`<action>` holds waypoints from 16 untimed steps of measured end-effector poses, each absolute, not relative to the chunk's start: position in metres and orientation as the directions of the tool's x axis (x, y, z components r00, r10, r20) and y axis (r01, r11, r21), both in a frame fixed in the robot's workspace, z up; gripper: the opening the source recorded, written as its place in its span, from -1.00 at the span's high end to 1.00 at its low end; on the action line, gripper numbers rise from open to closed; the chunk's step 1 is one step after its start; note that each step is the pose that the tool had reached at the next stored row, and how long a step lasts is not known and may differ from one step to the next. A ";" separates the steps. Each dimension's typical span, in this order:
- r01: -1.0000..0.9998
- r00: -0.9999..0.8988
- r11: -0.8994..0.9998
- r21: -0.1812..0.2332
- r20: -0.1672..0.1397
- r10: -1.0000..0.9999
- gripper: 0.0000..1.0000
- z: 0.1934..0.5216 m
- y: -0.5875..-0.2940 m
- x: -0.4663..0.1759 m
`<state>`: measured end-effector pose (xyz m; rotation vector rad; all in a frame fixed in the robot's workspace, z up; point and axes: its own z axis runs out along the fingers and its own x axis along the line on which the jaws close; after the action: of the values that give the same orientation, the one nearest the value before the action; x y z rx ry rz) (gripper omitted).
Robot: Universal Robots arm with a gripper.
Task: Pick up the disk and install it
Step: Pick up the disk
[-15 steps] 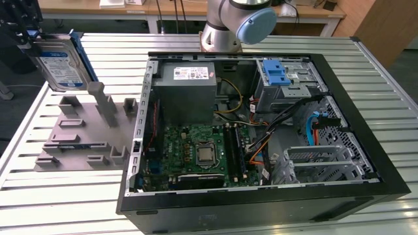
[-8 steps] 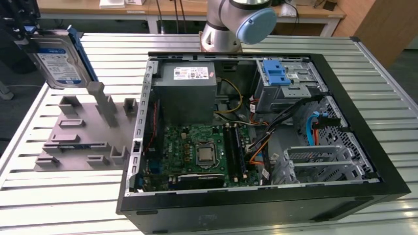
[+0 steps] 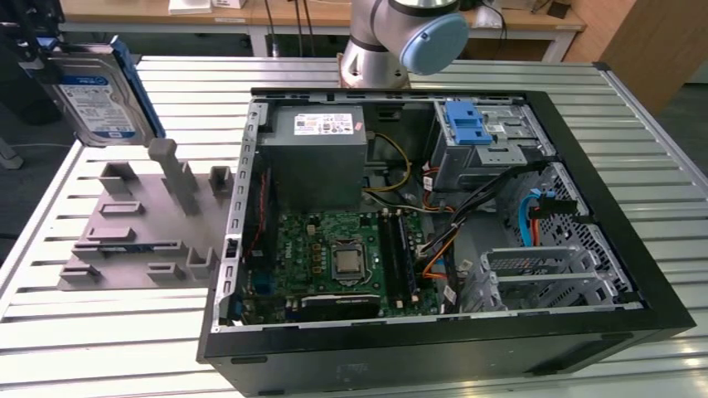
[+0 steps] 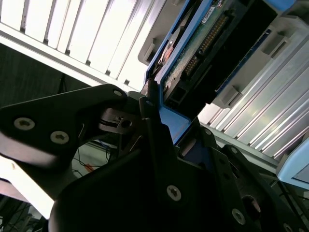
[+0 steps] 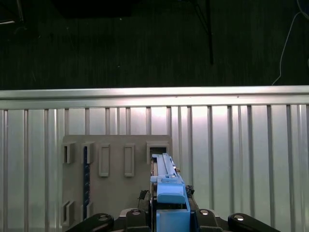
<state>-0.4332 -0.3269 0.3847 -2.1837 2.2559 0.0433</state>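
Our hand (image 4: 153, 99) grips the disk (image 3: 99, 91) by its blue carrier, holding it upright over one edge of the grey slotted fixture (image 3: 133, 228). Open slatted surface (image 3: 111, 348) surrounds the fixture. The open computer case (image 3: 619, 274) stands just beside it.

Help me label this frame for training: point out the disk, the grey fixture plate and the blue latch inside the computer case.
disk (image 3: 98, 93), exterior view, on its white-and-blue label.
grey fixture plate (image 3: 149, 225), exterior view, on a bare flat part between its pegs.
blue latch (image 3: 466, 123), exterior view, on its middle.
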 end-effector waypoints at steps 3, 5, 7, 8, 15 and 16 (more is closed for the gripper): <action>-0.999 -0.033 0.032 0.019 -0.020 -0.999 0.27 0.387 -0.327 -0.433; -0.999 -0.033 0.032 0.019 -0.020 -0.999 0.27 0.388 -0.327 -0.433; -0.999 -0.033 0.032 0.019 -0.020 -0.999 0.27 0.388 -0.327 -0.433; -0.999 -0.033 0.032 0.019 -0.020 -0.999 0.27 0.388 -0.327 -0.433; -0.999 -0.033 0.032 0.019 -0.020 -0.999 0.27 0.390 -0.327 -0.433; -0.999 -0.033 0.032 0.019 -0.020 -0.999 0.27 0.390 -0.327 -0.433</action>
<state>-0.4332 -0.3269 0.3900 -2.1837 2.2559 0.0434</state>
